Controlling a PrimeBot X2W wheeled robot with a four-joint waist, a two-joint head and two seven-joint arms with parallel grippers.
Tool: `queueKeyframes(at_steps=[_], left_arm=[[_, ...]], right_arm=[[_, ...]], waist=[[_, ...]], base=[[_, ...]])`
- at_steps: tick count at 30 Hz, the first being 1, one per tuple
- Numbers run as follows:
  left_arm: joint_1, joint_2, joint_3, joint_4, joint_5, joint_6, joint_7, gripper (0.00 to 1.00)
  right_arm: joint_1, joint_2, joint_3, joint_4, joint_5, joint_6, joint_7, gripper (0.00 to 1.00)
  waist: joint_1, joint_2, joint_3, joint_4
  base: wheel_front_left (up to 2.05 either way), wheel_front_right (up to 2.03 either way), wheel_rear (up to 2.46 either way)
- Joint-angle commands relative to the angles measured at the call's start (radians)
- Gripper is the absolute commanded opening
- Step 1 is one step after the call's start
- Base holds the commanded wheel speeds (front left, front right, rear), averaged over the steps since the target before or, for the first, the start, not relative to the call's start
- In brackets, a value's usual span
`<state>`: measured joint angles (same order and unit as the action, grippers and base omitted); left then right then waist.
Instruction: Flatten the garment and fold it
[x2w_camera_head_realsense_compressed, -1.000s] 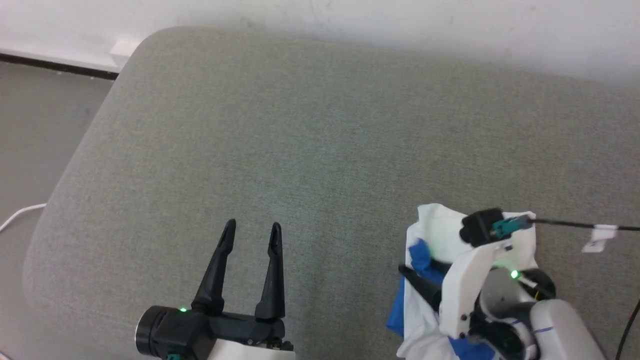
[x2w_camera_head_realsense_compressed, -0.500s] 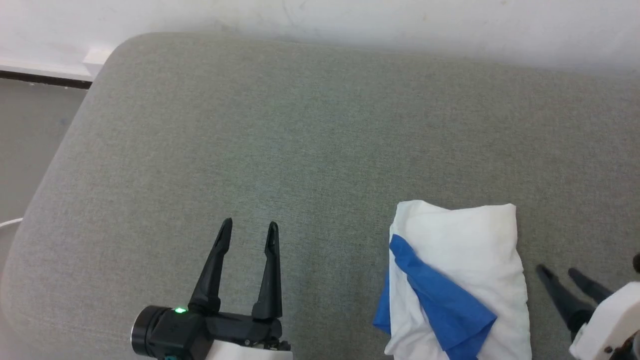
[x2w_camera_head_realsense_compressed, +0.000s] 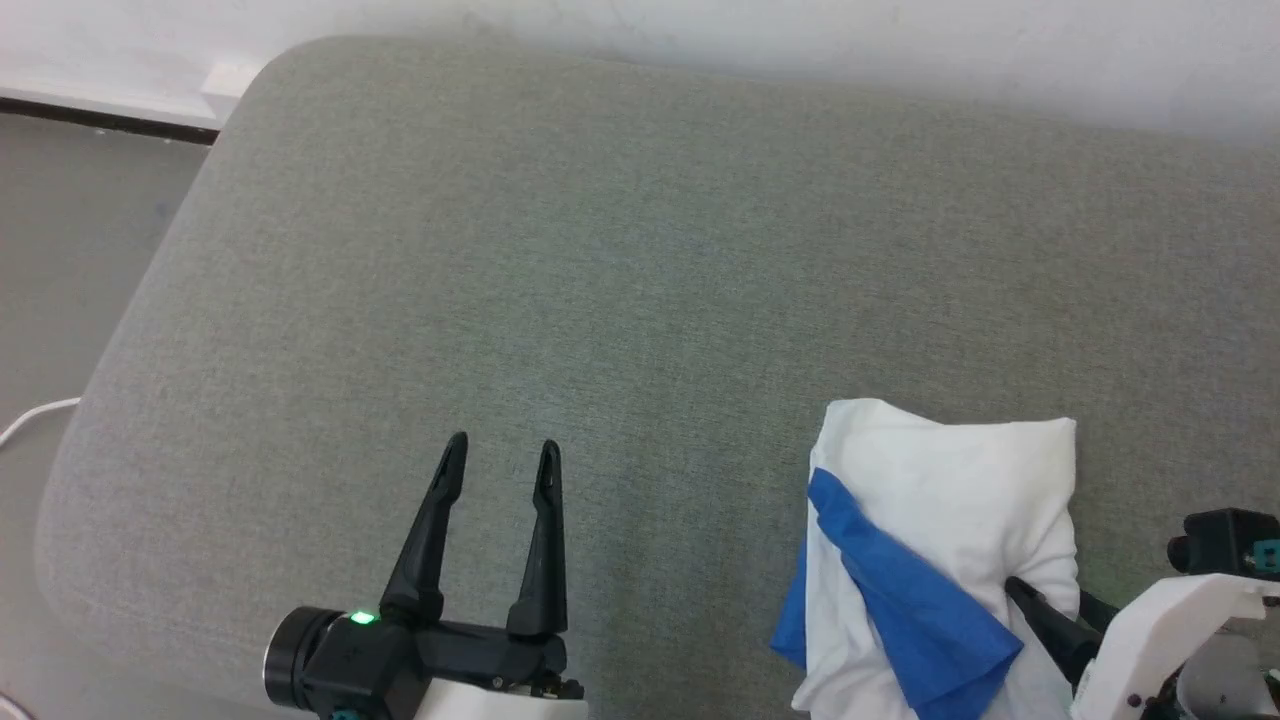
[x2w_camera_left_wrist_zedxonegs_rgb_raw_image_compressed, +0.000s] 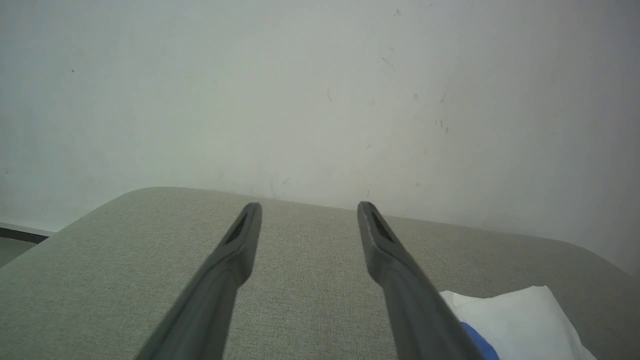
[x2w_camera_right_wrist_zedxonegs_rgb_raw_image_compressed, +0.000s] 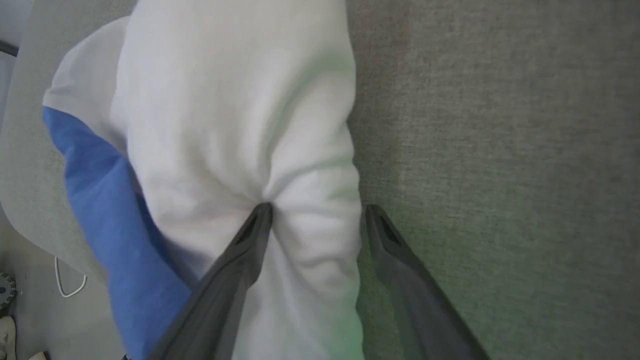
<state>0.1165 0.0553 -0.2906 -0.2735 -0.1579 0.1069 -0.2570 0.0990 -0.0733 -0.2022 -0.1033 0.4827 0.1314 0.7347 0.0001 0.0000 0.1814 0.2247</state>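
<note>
garment (x2w_camera_head_realsense_compressed: 950, 480) sits bunched in a rough packet on the grey fabric cushion (x2w_camera_head_realsense_compressed: 600, 250). it is right against the right hand (x2w_camera_head_realsense_compressed: 1048, 592) and well off to the right of the left hand (x2w_camera_head_realsense_compressed: 503, 445). mostly white cloth shows, puffy and creased. a blue sleeve (x2w_camera_head_realsense_compressed: 900, 590) is draped diagonally over the side facing the left hand.

right hand: spread wide, not clamped on anything. in the right wrist view the hand (x2w_camera_right_wrist_zedxonegs_rgb_raw_image_compressed: 318, 208) straddles the garment's edge. one finger (x2w_camera_right_wrist_zedxonegs_rgb_raw_image_compressed: 250, 240) pokes its tip into the white cloth (x2w_camera_right_wrist_zedxonegs_rgb_raw_image_compressed: 225, 125), and wrinkles pucker around the tip. the other finger (x2w_camera_right_wrist_zedxonegs_rgb_raw_image_compressed: 390, 245) is over bare cushion just beside that edge; cannot tell if it touches the cushion. the blue sleeve (x2w_camera_right_wrist_zedxonegs_rgb_raw_image_compressed: 95, 200) runs down the far side of the packet from this hand. the white wrist housing (x2w_camera_head_realsense_compressed: 1150, 630) shows behind the fingers in the head view.

left hand: also spread wide, nothing between the fingers, over bare cushion. it is raised well clear of the surface. in the left wrist view the hand (x2w_camera_left_wrist_zedxonegs_rgb_raw_image_compressed: 310, 207) points toward the white wall (x2w_camera_left_wrist_zedxonegs_rgb_raw_image_compressed: 320, 75). a white corner of the garment (x2w_camera_left_wrist_zedxonegs_rgb_raw_image_compressed: 520, 310) with a bit of blue shows just past its right finger. a green light (x2w_camera_head_realsense_compressed: 360, 618) glows on its dark wrist.

the floor (x2w_camera_head_realsense_compressed: 60, 250) lies left of the left hand, beyond the cushion's rounded corner, with a white cable (x2w_camera_head_realsense_compressed: 30, 420) on it.
</note>
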Motion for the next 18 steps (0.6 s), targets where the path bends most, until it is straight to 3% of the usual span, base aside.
queueKeyframes(at_steps=[1, 4, 5, 6, 12, 18], left_arm=[[-0.005, -0.005, 0.003, -0.003, 0.005, 0.002, -0.005, 1.00], [-0.003, -0.005, 0.003, -0.003, 0.005, 0.001, -0.005, 1.00], [-0.003, -0.005, 0.003, -0.004, 0.005, 0.001, -0.005, 1.00], [-0.003, -0.005, 0.003, -0.005, 0.006, 0.000, -0.005, 1.00], [0.001, -0.005, 0.001, -0.009, 0.017, 0.003, -0.005, 1.00], [-0.005, -0.005, -0.001, -0.008, 0.022, 0.002, -0.005, 1.00]], right_arm=[[-0.015, -0.002, 0.006, 0.011, -0.005, -0.001, -0.006, 1.00], [-0.032, -0.002, 0.017, 0.068, -0.020, -0.001, -0.020, 1.00], [-0.038, -0.001, 0.020, 0.086, -0.025, -0.001, -0.029, 0.45], [-0.045, 0.001, 0.021, 0.101, -0.030, -0.001, -0.042, 0.00], [-0.085, 0.006, 0.045, 0.130, -0.034, -0.001, -0.100, 0.00], [-0.146, -0.032, 0.043, 0.115, -0.042, -0.001, -0.107, 0.00]], waist=[[-0.0001, 0.0000, 0.001, 0.010], [-0.0001, 0.0000, -0.004, 0.020], [-0.0001, 0.0000, -0.007, 0.022], [-0.0001, 0.0000, -0.009, 0.023], [-0.0001, 0.0000, -0.021, -0.005], [-0.0001, 0.0000, -0.022, -0.073]], base=[[0.00, 0.00, 0.00], [0.00, 0.00, 0.00], [0.00, 0.00, 0.00], [0.00, 0.00, 0.00], [0.00, 0.00, 0.00], [0.00, 0.00, 0.00]])
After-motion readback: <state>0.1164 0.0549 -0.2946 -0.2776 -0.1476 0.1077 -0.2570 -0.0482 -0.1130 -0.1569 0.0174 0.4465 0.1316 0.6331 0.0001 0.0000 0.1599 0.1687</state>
